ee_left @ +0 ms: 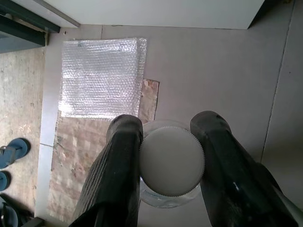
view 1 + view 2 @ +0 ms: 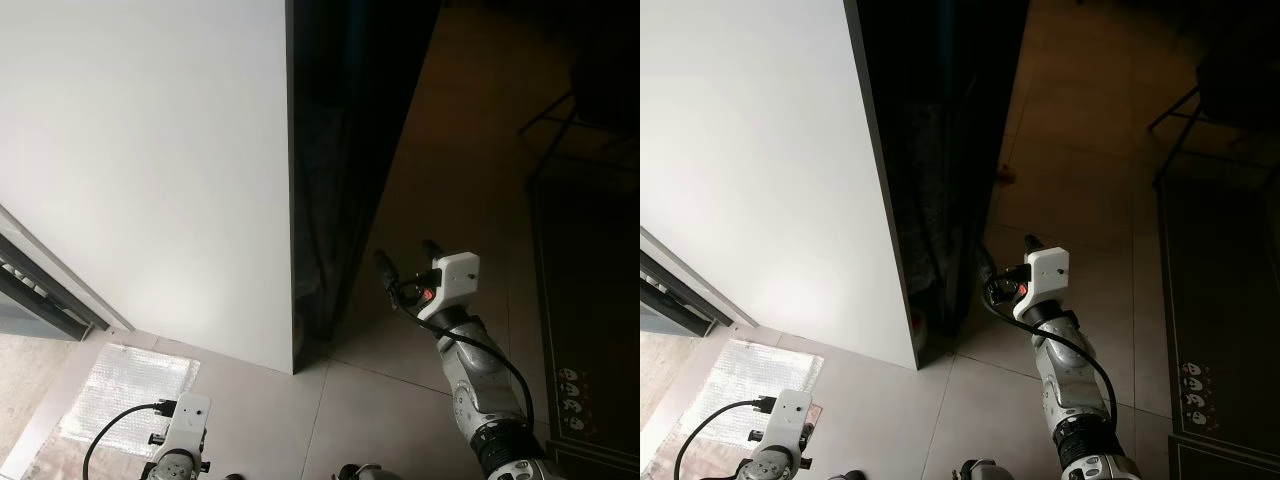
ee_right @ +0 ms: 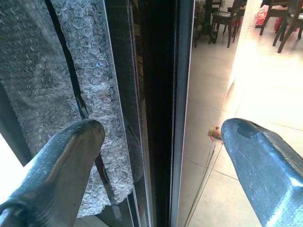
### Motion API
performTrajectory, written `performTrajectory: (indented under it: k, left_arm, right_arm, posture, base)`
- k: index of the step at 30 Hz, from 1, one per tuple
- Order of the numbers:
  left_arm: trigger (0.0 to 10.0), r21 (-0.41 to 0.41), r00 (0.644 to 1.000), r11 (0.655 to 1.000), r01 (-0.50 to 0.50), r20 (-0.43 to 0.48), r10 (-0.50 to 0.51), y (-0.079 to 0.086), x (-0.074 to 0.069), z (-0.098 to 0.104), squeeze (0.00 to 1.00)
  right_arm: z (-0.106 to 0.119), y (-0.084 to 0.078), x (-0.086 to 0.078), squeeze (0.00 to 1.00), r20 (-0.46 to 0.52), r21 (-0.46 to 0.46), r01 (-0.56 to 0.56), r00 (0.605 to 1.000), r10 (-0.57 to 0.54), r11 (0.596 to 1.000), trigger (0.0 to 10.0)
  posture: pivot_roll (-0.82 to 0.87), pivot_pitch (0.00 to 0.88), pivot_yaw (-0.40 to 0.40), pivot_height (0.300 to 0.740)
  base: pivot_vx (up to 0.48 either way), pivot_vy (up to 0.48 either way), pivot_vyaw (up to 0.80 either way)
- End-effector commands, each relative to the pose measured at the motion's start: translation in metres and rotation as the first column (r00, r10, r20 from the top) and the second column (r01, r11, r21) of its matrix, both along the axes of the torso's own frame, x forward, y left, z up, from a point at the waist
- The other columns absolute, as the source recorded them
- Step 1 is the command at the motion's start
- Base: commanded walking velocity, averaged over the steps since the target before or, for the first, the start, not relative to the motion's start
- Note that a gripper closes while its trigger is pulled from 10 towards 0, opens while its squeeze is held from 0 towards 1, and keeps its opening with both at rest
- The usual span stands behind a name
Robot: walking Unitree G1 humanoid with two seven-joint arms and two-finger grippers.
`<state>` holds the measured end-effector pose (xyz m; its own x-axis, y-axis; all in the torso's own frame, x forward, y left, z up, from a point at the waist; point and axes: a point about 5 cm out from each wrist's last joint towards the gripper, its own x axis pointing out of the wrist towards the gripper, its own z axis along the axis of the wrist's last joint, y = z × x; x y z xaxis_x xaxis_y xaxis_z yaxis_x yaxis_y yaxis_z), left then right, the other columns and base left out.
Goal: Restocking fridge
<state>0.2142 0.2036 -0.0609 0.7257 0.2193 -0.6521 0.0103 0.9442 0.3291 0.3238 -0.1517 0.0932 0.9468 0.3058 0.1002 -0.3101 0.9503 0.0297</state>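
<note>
One fridge (image 2: 150, 170), white-sided, dark door edge (image 3: 158, 113) facing right tool (image 2: 407, 262), two fingers spread apart. One bottle (image 1: 171, 163), white cap, pinched between left tool (image 1: 165, 156) fingers above floor (image 1: 213, 71). One bubble-wrap sheet (image 1: 102, 75) below.

I note a bright white wall (image 2: 140, 160), a deeply shadowed door edge (image 2: 340, 150), a dim floor (image 2: 460, 130), glare in the right wrist view, and sharp frames.

Bubble wrap sheet (image 1: 102, 78) on tiled floor (image 1: 208, 71), blue sandals (image 1: 12, 152), dining chairs (image 3: 222, 19)
</note>
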Motion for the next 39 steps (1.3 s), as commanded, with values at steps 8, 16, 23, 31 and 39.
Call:
performTrajectory:
  k: [8,16,23,31,39]
  left_arm:
    - [10.0,-0.001,1.0,1.0,-0.006,-0.028,0.005,0.0026,-0.0096,-0.0053,0.0]
    - [10.0,0.002,1.0,1.0,-0.008,-0.021,0.008,0.0024,-0.0087,-0.0047,0.0]
    - [10.0,0.003,1.0,1.0,-0.015,-0.019,0.015,0.0034,-0.0086,-0.0044,0.0]
    - [10.0,0.01,1.0,1.0,-0.022,-0.02,0.023,0.0046,-0.0091,-0.0045,0.0]
    - [10.0,0.018,0.999,0.999,-0.032,-0.017,0.033,0.0059,-0.0097,-0.0045,0.0]
  right_arm:
    - [-0.0001,0.0003,-0.0016,0.0,0.003,-0.011,-0.004,1.0,0.004,1.0,10.0]
    - [0.0007,-0.0008,-0.0011,0.0,0.004,-0.013,-0.003,1.0,0.003,1.0,10.0]
    - [0.0007,-0.001,-0.0011,0.0,0.003,-0.014,-0.005,1.0,0.005,1.0,10.0]
    - [0.0007,-0.0007,-0.0012,0.0,0.003,-0.015,-0.006,1.0,0.006,1.0,10.0]
    - [0.0,-0.0012,-0.0033,0.0,0.002,-0.016,-0.009,1.0,0.009,1.0,10.0]
  posture:
    - [-0.09,0.167,-0.042,0.74]
    - [-0.09,0.172,-0.044,0.74]
    - [-0.09,0.176,-0.046,0.74]
    - [-0.09,0.178,-0.047,0.74]
    - [-0.1,0.182,-0.046,0.74]
  base:
    - [0.0,0.0,0.0]
    - [0.195,0.0,0.0]
    - [0.266,0.0,0.0]
    - [0.265,0.0,0.0]
    - [0.0,0.0,0.0]
